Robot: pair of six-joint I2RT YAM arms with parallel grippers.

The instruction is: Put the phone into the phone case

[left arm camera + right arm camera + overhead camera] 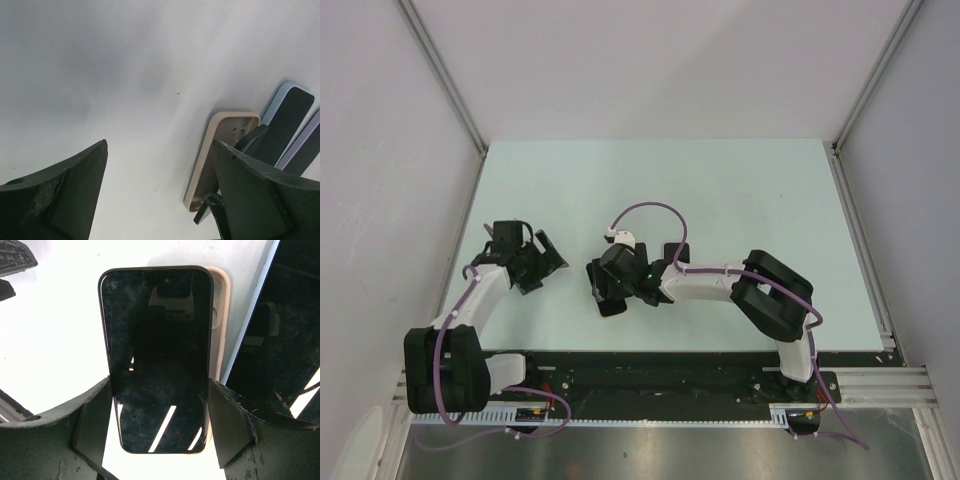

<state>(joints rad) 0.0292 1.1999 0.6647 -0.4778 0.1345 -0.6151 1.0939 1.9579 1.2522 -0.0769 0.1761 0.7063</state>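
A black phone (pixel 157 360) stands screen-up between the fingers of my right gripper (pixel 159 382), which is shut on its two long sides. The beige phone case (pixel 220 315) lies just behind and to the right of it, mostly covered by the phone. From the left wrist, the case (pixel 220 155) lies on the table to the right of my left gripper (pixel 160 145). That gripper is open with only bare table between its fingers. From above, my left gripper (pixel 525 255) is left of my right gripper (pixel 608 285), a short gap apart.
A second phone in a light blue case (pixel 287 117) and a lilac-edged one (pixel 311 142) lie just right of the beige case. The pale table (pixel 720 200) is walled on three sides by grey panels.
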